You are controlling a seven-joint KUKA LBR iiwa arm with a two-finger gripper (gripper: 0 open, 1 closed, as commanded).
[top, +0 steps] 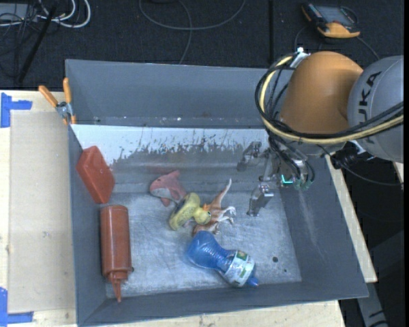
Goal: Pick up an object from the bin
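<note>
Grey bin (313,237) with the gripper (254,180) above its floor, fingers spread and empty. Far left of the gripper: brown squeeze bottle (116,240), red block (95,174). Lower left: blue bottle (217,256). Left: yellow toy (185,212), pink piece (165,185). Nearest, just left: orange-white figurine (222,206).

Robotics lab, no question: a KUKA arm (385,94) hung in from the right over a grey metal bin (170,94), and cables (73,7) sprawled across the dark floor (259,36) up top.
</note>
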